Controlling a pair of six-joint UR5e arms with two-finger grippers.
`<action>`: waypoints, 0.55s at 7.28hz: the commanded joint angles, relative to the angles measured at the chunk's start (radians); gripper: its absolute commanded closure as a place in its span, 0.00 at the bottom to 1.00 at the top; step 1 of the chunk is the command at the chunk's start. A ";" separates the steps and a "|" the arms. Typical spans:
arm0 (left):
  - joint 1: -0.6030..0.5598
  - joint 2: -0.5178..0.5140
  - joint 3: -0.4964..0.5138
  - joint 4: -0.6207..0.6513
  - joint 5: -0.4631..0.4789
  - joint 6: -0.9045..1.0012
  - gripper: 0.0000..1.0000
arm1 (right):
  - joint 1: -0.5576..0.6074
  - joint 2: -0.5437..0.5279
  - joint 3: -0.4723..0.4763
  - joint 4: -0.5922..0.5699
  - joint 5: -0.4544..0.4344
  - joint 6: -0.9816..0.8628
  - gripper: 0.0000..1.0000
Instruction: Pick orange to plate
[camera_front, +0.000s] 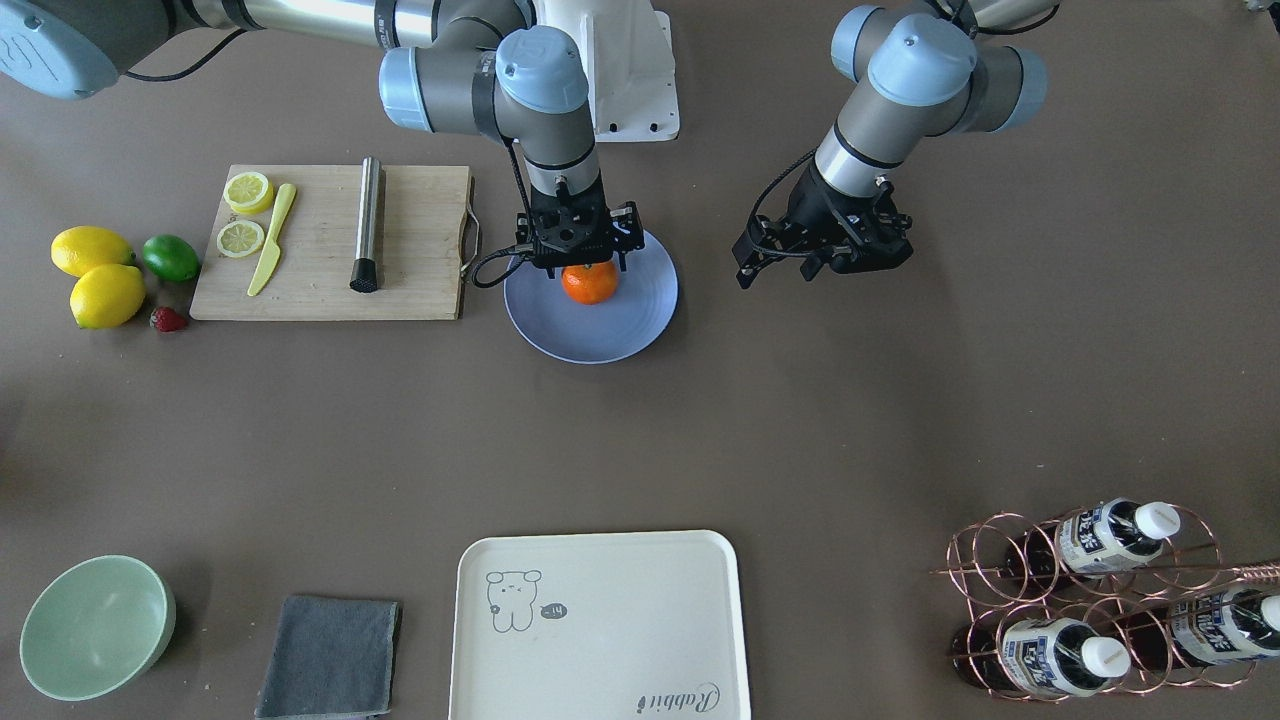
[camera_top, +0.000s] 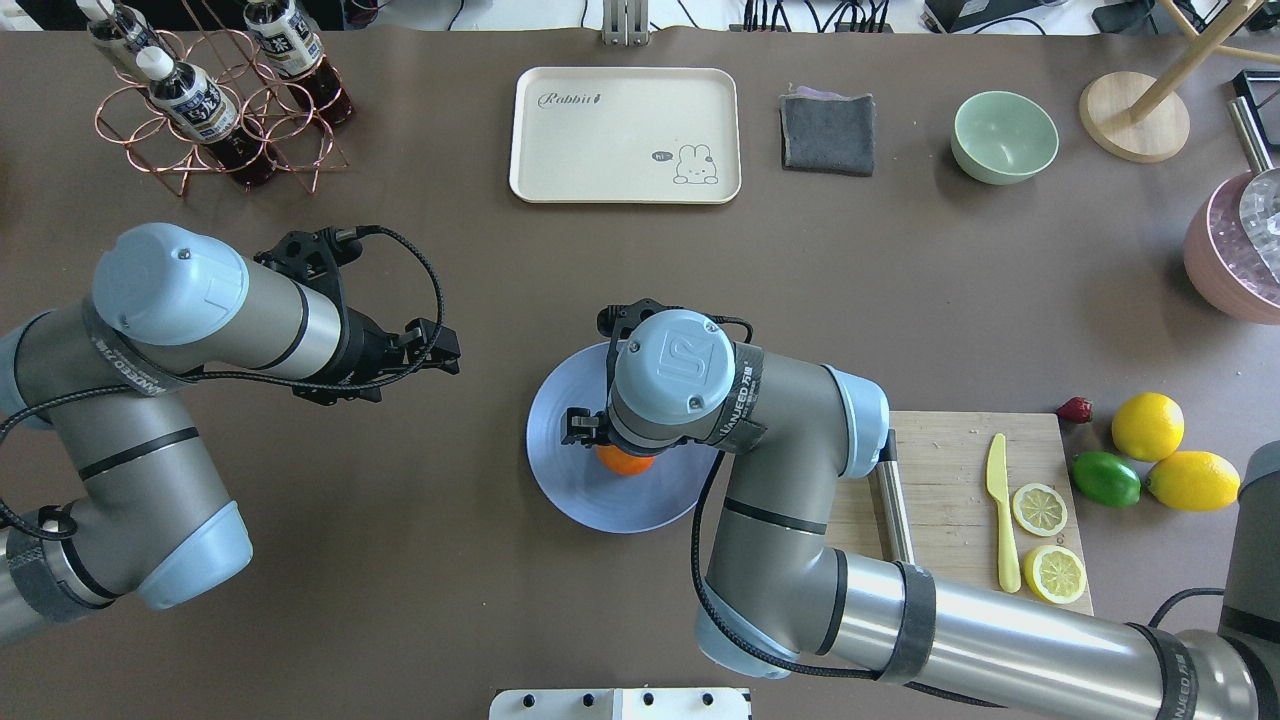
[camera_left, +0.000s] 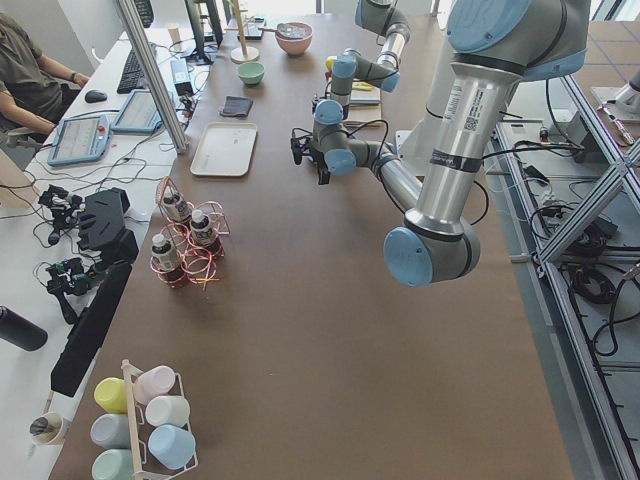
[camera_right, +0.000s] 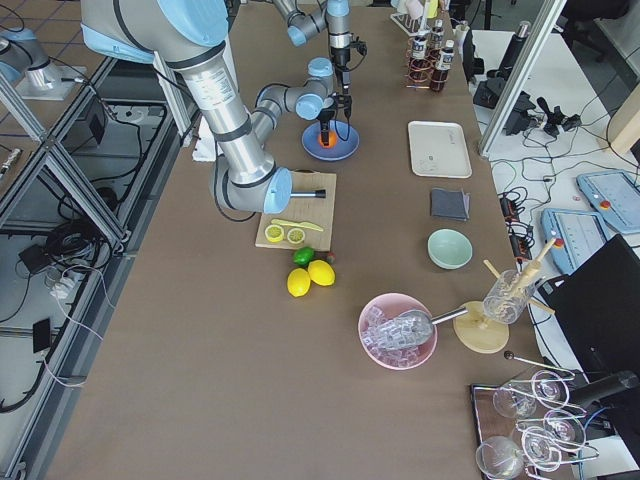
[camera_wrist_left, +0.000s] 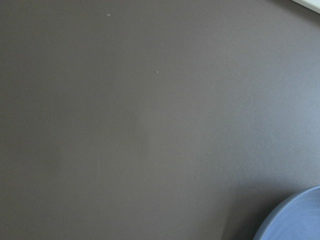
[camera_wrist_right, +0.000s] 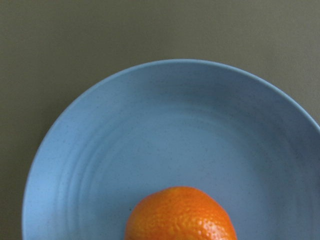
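Observation:
The orange (camera_front: 590, 284) sits near the middle of the periwinkle-blue plate (camera_front: 640, 320), just right of the cutting board. My right gripper (camera_front: 588, 266) stands straight down over the fruit, its fingers wide open. The right wrist view shows the orange (camera_wrist_right: 180, 215) low in the frame against the plate (camera_wrist_right: 150, 130), with no fingers visible. Seen from overhead, the right wrist hides most of the orange (camera_top: 622, 462), and the plate (camera_top: 570, 480) shows around it. My left gripper (camera_front: 775, 268) hangs open and empty over bare table, well to the side of the plate.
A wooden cutting board (camera_front: 420, 260) carries lemon slices, a yellow knife and a steel muddler. Two lemons (camera_front: 100, 275), a lime (camera_front: 170, 257) and a strawberry lie beyond it. A cream tray (camera_front: 600, 620), grey cloth, green bowl (camera_front: 95, 625) and bottle rack (camera_front: 1090, 600) line the far edge.

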 joint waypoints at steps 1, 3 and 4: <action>-0.089 0.003 -0.013 0.003 -0.098 0.072 0.03 | 0.121 -0.030 0.088 -0.063 0.113 -0.011 0.00; -0.227 0.145 -0.063 0.008 -0.210 0.311 0.03 | 0.328 -0.204 0.238 -0.138 0.262 -0.277 0.00; -0.337 0.217 -0.066 0.008 -0.295 0.472 0.03 | 0.451 -0.309 0.261 -0.138 0.340 -0.465 0.00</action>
